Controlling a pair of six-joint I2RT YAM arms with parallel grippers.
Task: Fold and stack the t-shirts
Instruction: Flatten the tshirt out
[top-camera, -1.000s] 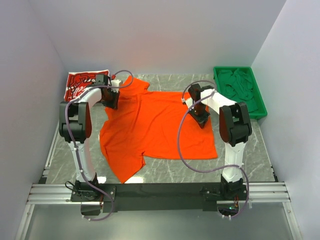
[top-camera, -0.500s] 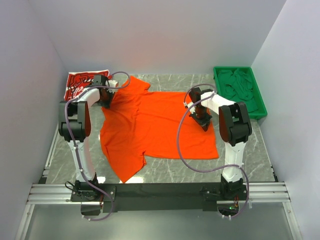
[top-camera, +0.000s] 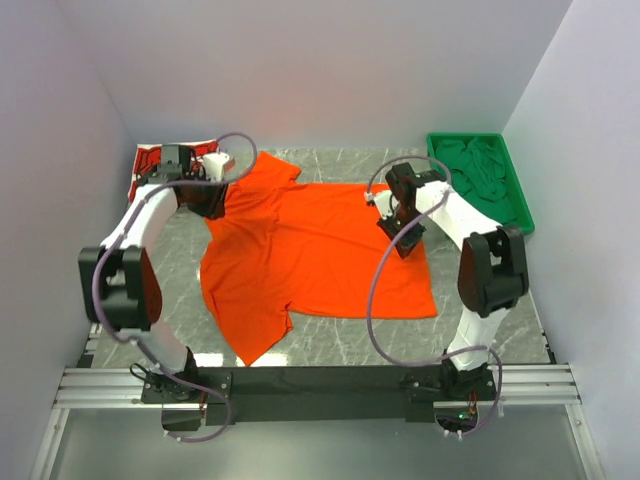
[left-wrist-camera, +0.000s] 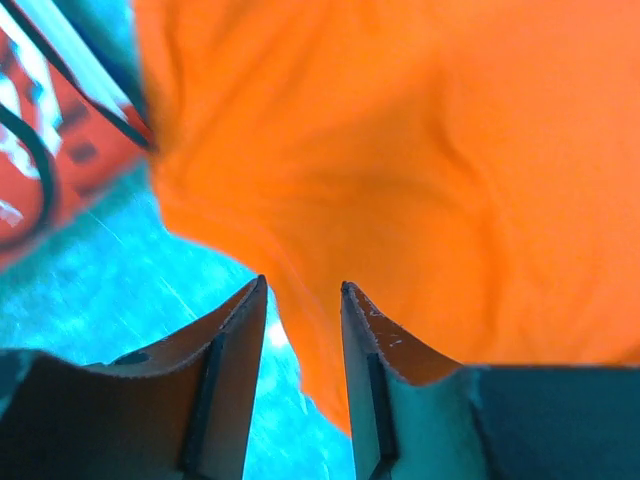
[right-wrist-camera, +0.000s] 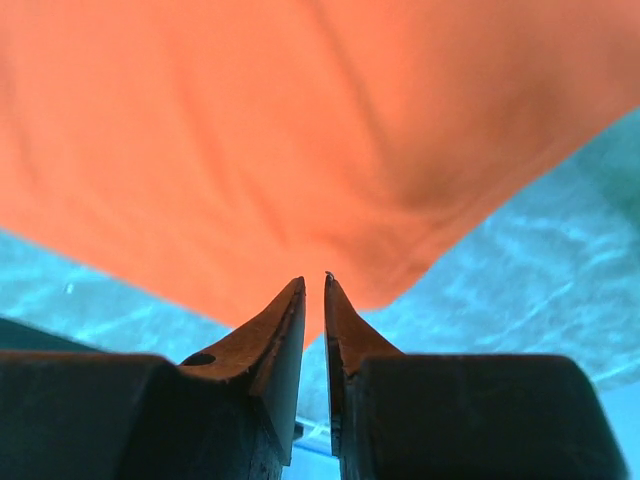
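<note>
Orange t-shirt (top-camera: 310, 255): plain, bright, spread open and mostly flat mid-tabletop (top-camera: 330, 345), lightly wrinkled; sleeves at far left and near left, hem to the right. Red t-shirt (top-camera: 140, 165): white print, far-left corner, partly hidden.

The left hand (left-wrist-camera: 303, 290) and right hand (right-wrist-camera: 314, 282) have both opened and let go of the orange t-shirt (top-camera: 310, 250).

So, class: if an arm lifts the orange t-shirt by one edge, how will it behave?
Probably floppy: the orange t-shirt lies flat with soft wrinkles, so it should drape. Likely light, being thin cloth. A push would probably bunch it.
</note>
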